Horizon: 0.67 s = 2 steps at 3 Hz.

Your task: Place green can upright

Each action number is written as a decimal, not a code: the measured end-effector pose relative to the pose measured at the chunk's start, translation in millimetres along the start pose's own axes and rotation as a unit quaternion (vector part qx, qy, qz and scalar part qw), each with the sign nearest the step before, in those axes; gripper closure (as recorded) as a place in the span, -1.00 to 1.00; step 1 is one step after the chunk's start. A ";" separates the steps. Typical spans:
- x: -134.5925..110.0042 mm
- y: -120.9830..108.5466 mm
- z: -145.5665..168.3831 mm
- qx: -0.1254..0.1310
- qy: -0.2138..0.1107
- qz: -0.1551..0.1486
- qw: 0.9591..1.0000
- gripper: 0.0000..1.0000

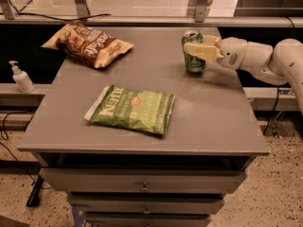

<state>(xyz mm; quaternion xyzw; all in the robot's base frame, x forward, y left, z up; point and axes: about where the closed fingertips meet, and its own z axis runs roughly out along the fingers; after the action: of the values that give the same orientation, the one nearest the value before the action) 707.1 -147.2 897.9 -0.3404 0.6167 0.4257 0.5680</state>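
Observation:
The green can (194, 63) stands upright on the grey table (213, 112), near the far right corner. Its silver top faces up. My gripper (195, 45) reaches in from the right on a white arm and is shut on the can. One pale finger (201, 50) lies across the can's front, and the other is behind it, mostly hidden.
A flat green crisp bag (132, 109) lies in the middle of the table. A brown crisp bag (89, 43) lies at the far left corner. A pump bottle (21, 78) stands on a ledge off the left side. Drawers sit below the table's front edge.

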 end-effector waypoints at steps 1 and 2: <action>0.0 0.0 -0.1 0.000 0.000 0.000 1.000 0.66; 0.0 0.0 -0.1 0.000 0.000 0.000 1.000 0.19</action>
<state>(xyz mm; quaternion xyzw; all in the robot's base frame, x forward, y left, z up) 707.1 -147.3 897.9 -0.3403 0.6167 0.4256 0.5681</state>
